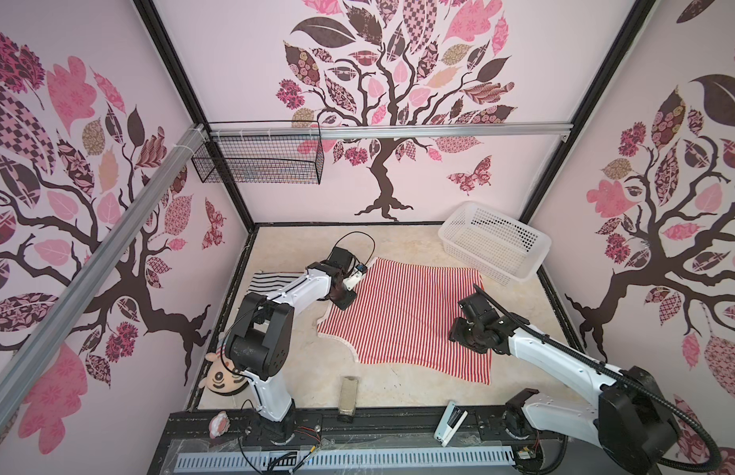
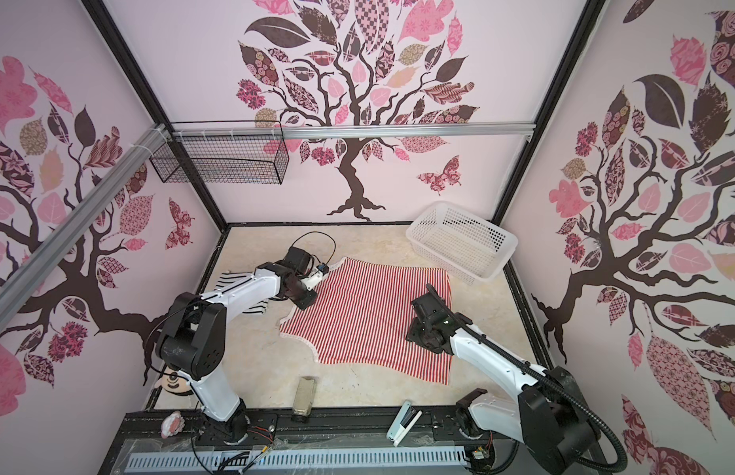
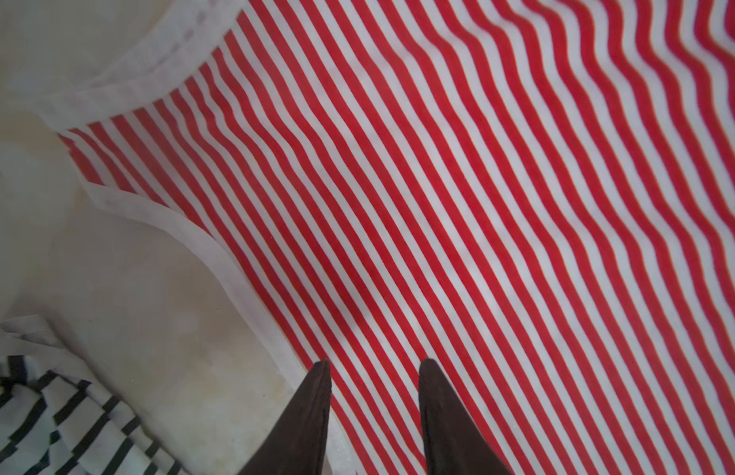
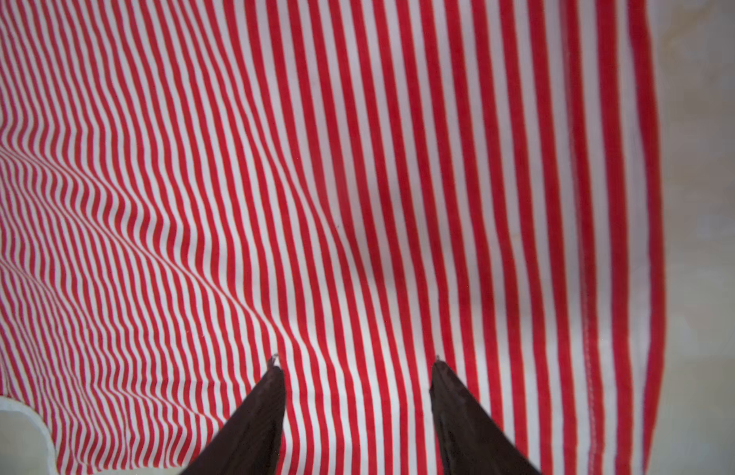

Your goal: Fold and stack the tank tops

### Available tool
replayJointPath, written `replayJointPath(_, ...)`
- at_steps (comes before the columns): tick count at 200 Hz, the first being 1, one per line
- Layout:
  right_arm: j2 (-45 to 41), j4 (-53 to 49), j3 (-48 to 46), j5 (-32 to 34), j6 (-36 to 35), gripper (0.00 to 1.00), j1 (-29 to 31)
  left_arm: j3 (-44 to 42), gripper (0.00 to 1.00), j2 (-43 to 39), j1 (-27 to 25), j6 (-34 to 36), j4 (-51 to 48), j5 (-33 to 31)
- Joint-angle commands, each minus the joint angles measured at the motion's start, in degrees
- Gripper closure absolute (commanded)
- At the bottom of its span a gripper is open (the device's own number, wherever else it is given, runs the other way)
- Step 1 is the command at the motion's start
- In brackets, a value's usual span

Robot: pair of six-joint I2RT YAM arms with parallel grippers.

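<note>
red-and-white tank top (image 1: 407, 316) lies spread flat under both claws. the left claw (image 3: 376, 364) is open, its two dark fingers (image 3: 308, 415) set apart with nothing pinched between them. they hang over the striped cloth just beside the white trim (image 3: 230, 279) of the neckline. whether the tips touch the cloth cannot be told. in both top views this claw sits over the far left part of the garment.

the right claw (image 4: 356, 362) is open too, and wider. only unbroken stripes show in the gap between its fingers (image 4: 250, 419). it points at the cloth near the garment's right edge, where a stitched hem runs along bare desk. here too contact cannot be told.

outward from the claws, the red-and-white tank top covers the middle of the desk (image 1: 283, 362). its stripes run from near to far, its hem is to the right, and its trimmed neck and armholes are to the left. a few soft ripples cross the cloth.

the black-and-white tank top (image 1: 271, 279) lies bunched at the far left, apart from the red one and partly hidden under the left arm.

a white lattice basket (image 1: 481, 263) stands tilted in the far right corner, close to the red top's far right corner. a black wire basket (image 1: 259, 164) hangs on the far wall, up to the left. along the near edge of the desk lie a plush face (image 1: 220, 376) at the left, a small brownish block (image 1: 348, 395) in the middle and a stapler (image 1: 450, 423) to the right.
</note>
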Motion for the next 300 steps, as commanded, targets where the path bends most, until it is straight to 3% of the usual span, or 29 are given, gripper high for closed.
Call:
replayJointPath(1, 2.54, -0.79, 1.23, 0.62, -3.89, 0.41, -3.09, -2.36, 0.61, 0.36, 0.09, -0.48, 1.97, 1.46)
replayJointPath(40, 8.12, 1.19, 6.49, 0.69, -7.03, 0.41, -6.91, -5.35, 0.61, 2.18, 0.29, -0.68, 4.55, -2.50)
replayJointPath(98, 23.95, 1.56, 21.87, -0.90, -12.13, 0.41, -11.37, -6.80, 0.63, 3.56, 1.52, -0.76, 5.77, -4.46)
replayJointPath(157, 36.89, 0.93, 31.09, -0.69, -13.90, 0.41, -11.96, -7.46, 0.63, 3.24, 2.55, -0.24, 5.04, -6.17)
replayJointPath(191, 44.87, 0.30, 35.94, -2.35, -14.99, 0.41, -11.98, -8.62, 0.63, 2.03, 5.33, 0.20, 4.50, -5.72)
replayJointPath(266, 53.70, -0.50, 45.87, -7.00, -15.89, 0.41, -10.61, -9.95, 0.63, 0.35, 16.26, 2.10, 2.93, -2.32)
replayJointPath(300, 59.33, -4.40, 55.05, -8.27, -17.01, 0.41, -8.64, -11.03, 0.64, -0.43, 17.02, 2.72, 2.91, -2.57)
